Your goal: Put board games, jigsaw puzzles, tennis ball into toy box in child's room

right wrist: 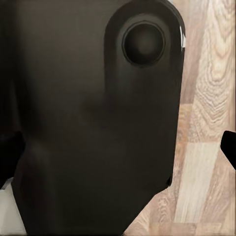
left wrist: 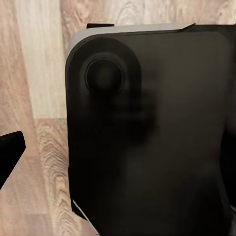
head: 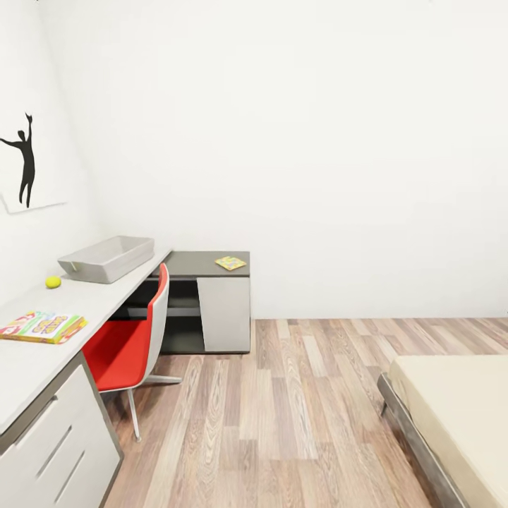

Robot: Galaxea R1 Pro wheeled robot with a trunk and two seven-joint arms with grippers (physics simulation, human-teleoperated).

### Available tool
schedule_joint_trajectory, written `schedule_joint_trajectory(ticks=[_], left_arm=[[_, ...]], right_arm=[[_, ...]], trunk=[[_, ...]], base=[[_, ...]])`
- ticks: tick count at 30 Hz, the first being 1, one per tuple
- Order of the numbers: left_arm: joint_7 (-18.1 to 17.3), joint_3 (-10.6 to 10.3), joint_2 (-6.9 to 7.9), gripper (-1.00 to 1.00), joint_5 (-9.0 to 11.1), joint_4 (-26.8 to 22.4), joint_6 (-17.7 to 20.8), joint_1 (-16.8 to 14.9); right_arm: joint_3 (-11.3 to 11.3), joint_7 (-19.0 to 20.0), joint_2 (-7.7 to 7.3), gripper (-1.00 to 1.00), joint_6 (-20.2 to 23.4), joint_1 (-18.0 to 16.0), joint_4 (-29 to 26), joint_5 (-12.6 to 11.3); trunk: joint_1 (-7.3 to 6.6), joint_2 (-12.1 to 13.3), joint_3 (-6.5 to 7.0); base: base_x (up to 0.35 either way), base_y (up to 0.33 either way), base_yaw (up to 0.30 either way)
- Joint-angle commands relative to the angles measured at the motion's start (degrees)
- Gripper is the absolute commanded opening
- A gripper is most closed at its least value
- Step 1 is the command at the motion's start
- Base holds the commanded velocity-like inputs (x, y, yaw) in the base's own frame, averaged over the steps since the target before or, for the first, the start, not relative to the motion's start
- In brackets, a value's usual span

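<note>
The toy box (head: 107, 258) sits at the far end of the table (head: 42, 360), on the left by the wall; its inside can be seen over the near rim. Just near of it, apart from its side, lies the tennis ball (head: 53, 282). Nearer still, a board game (head: 44, 327) lies flat on the pale top. A jigsaw puzzle (head: 231, 263) rests on the lower dark section, right of the box. A red chair (head: 130, 343) stands at the table. The bed (head: 458, 416) shows a bare corner at near right. Whether either gripper's fingers are apart or together I cannot tell: the wrist views show a dark robot body over wood floor (head: 296, 423)
</note>
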Motion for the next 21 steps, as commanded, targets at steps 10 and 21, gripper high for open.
schedule_joint_trajectory(ticks=[10, 21], left_arm=[[1.6, 0.09, 0.0, 1.0, 0.16, -4.15, 3.43, -1.27], [2.06, 0.47, 1.0, 1.0, 0.32, -18.24, 25.78, -10.5]], right_arm=[[-0.35, 0.16, 0.62, 1.0, -3.31, -0.22, -0.47, -0.37], [-1.34, 0.38, 0.99, 1.0, 16.22, -12.37, -10.52, -5.97]], trunk=[[-2.21, 4.0, 1.75], [-4.62, 8.41, 3.73]], base=[[0.0, 0.0, 0.0], [0.0, 0.0, 0.0]])
